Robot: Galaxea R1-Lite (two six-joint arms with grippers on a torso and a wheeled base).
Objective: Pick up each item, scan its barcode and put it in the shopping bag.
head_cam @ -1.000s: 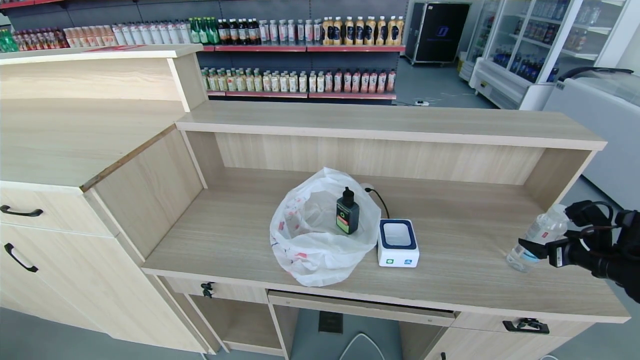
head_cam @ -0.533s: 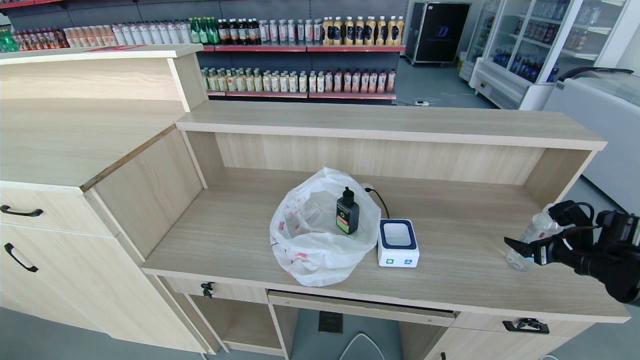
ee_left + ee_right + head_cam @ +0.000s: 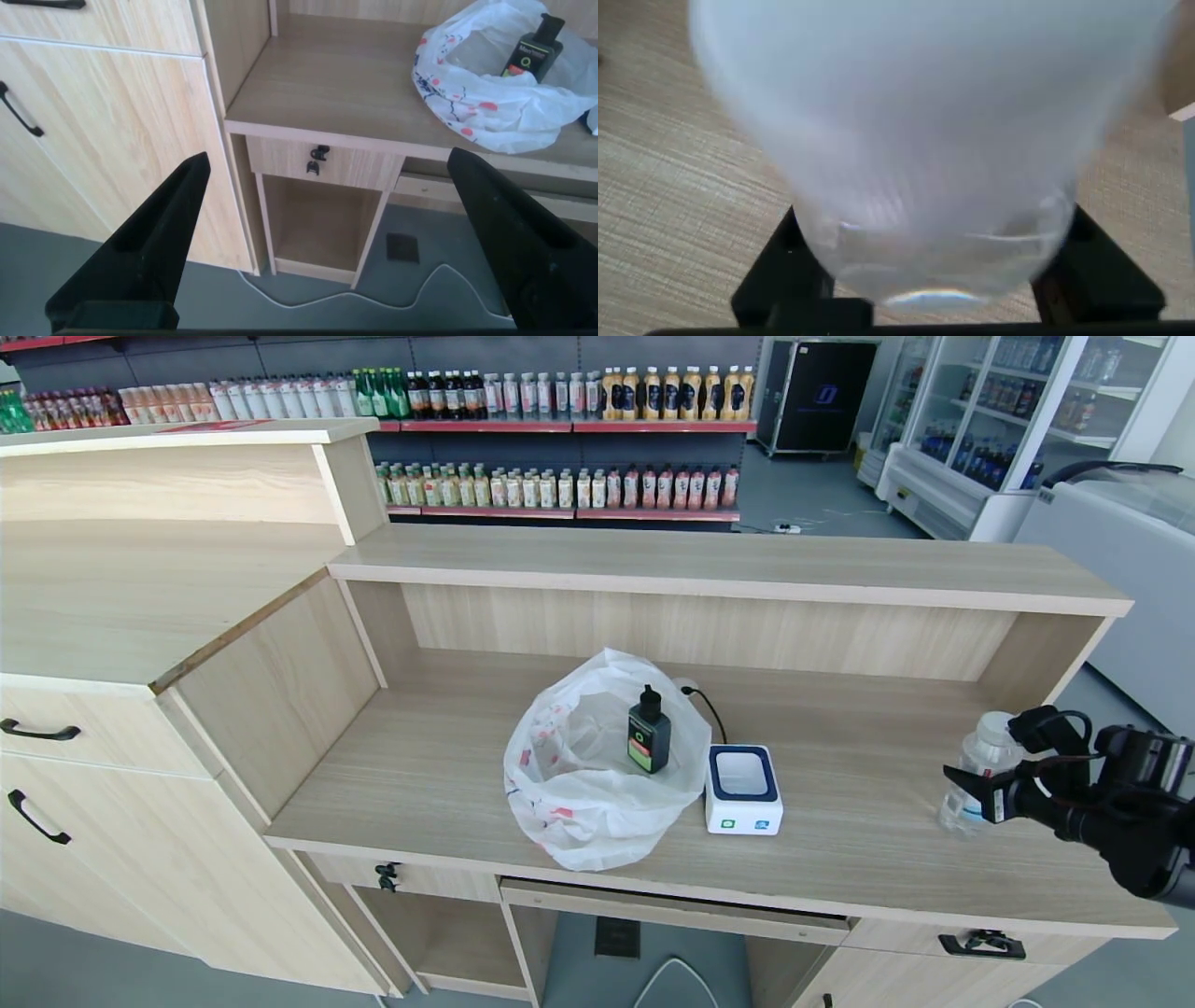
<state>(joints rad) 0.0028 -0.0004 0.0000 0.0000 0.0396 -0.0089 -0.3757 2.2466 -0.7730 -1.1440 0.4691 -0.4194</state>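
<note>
The shopping bag (image 3: 569, 807) slumps open-mouthed on the tabletop (image 3: 859, 863) at the centre of the head view, with a dark bottle (image 3: 648, 739) standing upright inside it. Just beside the bag on its right side in the frame sits the white scanner (image 3: 742, 789), window facing up, with a black cable running off behind it. The item being grasped is the clear water bottle (image 3: 971, 779) at the right edge of that view, roughly upright and well apart from the scanner. The right gripper (image 3: 991, 756) is closing around its body, one finger on each side. I cannot tell whether the base is off the wood. The left gripper (image 3: 322, 252) hangs above tabletop height by the cabinet front, spread wide and empty. The scan looks like the step now. To do it well, lift the bottle off the tabletop, carry it over the scanner and turn the label's barcode down toward the window. The thin plastic is likely to flex, so a firm, gentle hold suits it. Lower it into the bag beside the dark bottle without knocking that over.
</note>
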